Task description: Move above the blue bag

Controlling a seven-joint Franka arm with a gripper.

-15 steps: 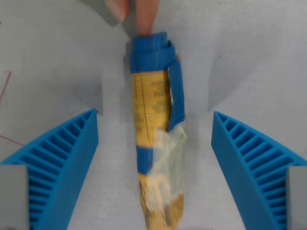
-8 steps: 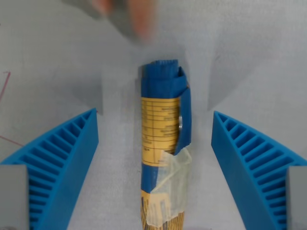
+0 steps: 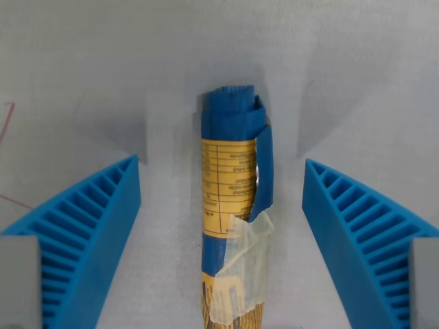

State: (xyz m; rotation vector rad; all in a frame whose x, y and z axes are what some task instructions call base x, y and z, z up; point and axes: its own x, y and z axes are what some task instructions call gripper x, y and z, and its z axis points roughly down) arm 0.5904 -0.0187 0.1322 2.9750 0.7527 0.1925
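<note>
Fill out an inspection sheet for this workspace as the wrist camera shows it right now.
Surface: pale grey table, with thin red pen lines at the wrist view's left edge.
Job's things: blue bag, rolled into a tube with a yellow label and a piece of clear tape, lying lengthwise in the middle of the view.
Clutter: nothing seen.
Grippers: gripper open, its ribbed blue fingers on either side of the bag and apart from it.
Cables: nothing seen.
Surroundings: only the table is in view.

The gripper has blue ribbed wedge-shaped fingers on grey mounts.
</note>
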